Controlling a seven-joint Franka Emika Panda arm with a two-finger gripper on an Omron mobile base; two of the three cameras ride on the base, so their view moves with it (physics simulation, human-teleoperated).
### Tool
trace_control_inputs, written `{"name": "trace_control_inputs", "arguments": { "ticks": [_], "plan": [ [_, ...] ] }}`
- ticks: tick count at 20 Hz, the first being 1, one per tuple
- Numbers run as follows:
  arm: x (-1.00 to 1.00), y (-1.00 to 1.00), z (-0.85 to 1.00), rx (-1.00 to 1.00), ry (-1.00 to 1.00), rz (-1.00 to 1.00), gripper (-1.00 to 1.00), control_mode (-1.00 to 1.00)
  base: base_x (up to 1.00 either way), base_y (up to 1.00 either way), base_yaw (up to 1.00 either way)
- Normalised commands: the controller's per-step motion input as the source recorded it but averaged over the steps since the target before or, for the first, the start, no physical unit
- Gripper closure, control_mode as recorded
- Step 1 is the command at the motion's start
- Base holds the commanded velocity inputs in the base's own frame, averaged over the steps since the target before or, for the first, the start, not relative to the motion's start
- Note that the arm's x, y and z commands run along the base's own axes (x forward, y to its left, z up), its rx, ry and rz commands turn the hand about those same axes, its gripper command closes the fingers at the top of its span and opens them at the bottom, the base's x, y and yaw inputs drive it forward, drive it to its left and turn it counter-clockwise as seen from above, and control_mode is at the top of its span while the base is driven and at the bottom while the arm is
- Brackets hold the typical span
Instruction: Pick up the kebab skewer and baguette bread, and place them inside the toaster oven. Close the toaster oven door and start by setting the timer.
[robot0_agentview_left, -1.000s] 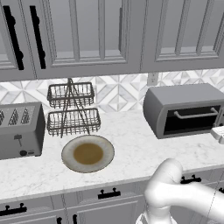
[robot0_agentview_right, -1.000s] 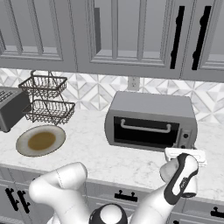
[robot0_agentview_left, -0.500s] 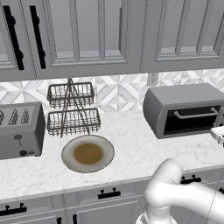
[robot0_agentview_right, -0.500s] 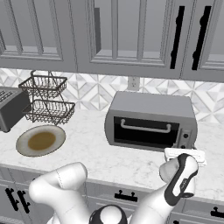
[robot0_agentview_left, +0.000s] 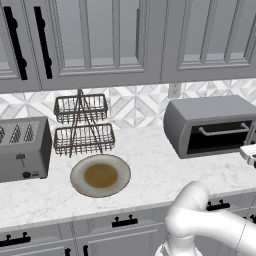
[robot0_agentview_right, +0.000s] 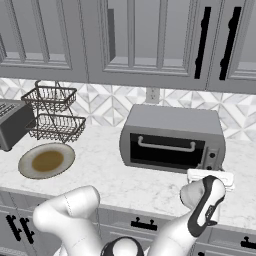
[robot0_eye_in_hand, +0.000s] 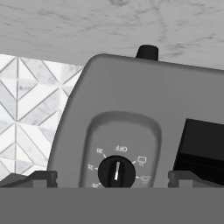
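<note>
A wide grey metal toaster oven (robot0_agentview_right: 172, 137) sat on the white marble counter (robot0_agentview_right: 125, 177), its dark glass door (robot0_agentview_right: 165, 151) shut — silver bar handle across the top. Well to its left lay a round beige plate (robot0_agentview_right: 46, 160), beside a two-tier wire basket rack (robot0_agentview_right: 54, 116). The white arm's hand (robot0_agentview_right: 210, 181) hung just before the oven's right end.

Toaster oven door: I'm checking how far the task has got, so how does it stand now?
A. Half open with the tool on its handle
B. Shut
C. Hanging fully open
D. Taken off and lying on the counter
B: the toaster oven door sits flush with the front of the toaster oven, its bar handle level across the dark glass.
</note>
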Motion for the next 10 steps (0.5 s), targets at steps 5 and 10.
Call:
{"name": "trace_control_inputs", "arguments": {
  "ticks": [5,10],
  "plan": [
    [0.0,-0.23,-0.1,-0.02,0.0,-0.06,-1.0,-1.0,0.0,0.0,0.0],
    [-0.02,-0.25,-0.11,0.0,0.0,-0.03,-1.0,-1.0,0.0,0.0,0.0]
  ]
}}
